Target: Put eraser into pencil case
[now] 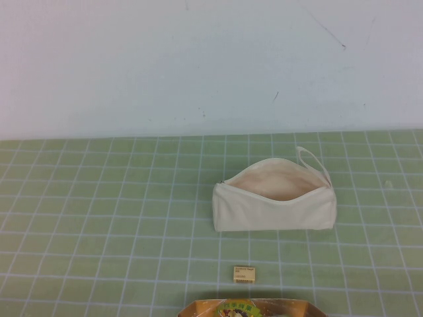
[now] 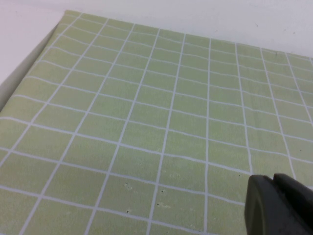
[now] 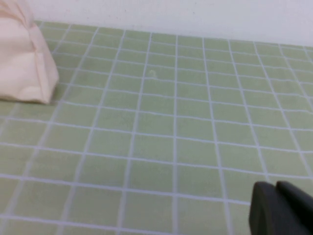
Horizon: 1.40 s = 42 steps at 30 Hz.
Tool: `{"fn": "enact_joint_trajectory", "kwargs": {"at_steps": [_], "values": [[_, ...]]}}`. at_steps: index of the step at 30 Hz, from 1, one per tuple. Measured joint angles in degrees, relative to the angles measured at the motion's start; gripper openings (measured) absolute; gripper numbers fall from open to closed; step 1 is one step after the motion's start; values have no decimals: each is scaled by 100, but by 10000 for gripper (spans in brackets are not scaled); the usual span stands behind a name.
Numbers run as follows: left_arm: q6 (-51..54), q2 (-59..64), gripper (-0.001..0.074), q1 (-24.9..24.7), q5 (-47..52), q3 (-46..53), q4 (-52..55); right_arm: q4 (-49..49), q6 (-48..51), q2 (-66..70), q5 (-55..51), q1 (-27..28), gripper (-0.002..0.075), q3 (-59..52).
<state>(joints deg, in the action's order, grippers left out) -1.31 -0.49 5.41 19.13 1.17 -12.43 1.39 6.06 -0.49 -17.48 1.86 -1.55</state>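
Cream fabric zip pencil case [image 1: 274, 197] lies on the green grid-lined counter [image 1: 99, 218], zip open, peach lining showing, loop strap at its right end. Small tan rectangular eraser [image 1: 244, 275] sits on the counter near the case's front side, apart from it. Left hand [image 2: 281, 205] and right hand [image 3: 281, 208] hover over bare counter; both are closed. A colourful printed object [image 1: 248, 308] pokes in at the near edge.

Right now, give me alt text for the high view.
An open cream pencil case lies on a green grid mat, with a tiny tan eraser apart from it on the near side. Neither the left gripper nor the right gripper appears in this view.
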Motion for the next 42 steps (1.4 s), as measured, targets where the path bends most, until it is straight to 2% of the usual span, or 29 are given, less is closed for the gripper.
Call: {"fn": "enact_joint_trajectory", "kwargs": {"at_steps": [3,5,8,10,14,18,21,23,25,33,38,39,42], "values": [[0,0,-1,0,0,0,0,-813,0,0,125,0,-1,0],[0,0,-1,0,0,0,0,-1777,-50,0,240,0,-1,0],[0,0,-1,0,0,0,0,-3816,-264,0,300,0,-1,0],[0,0,-1,0,0,0,0,-4699,-239,0,360,0,-1,0],[0,0,-1,0,0,0,0,-5339,54,0,642,0,-1,0],[0,0,-1,0,0,0,-13,-5420,676,0,699,0,-1,0],[0,0,-2,0,0,0,-24,-5420,2042,0,258,0,-1,297],[0,0,-1,0,0,0,-35,-5396,3039,28,-223,0,-1,864],[0,0,-1,0,0,0,-35,-5180,3628,258,-602,0,-1,1489],[0,0,-1,0,0,0,-45,-3500,4135,2698,-2868,0,-1,4354],[0,0,-1,0,0,0,-56,-3472,4868,4483,-4631,-14,-1,6004],[0,0,-1,0,0,0,-56,-3499,4973,5052,-4965,-137,-1,6613],[0,0,-1,0,0,0,-56,-3412,4935,5898,-5133,-496,-1,7339]]}}
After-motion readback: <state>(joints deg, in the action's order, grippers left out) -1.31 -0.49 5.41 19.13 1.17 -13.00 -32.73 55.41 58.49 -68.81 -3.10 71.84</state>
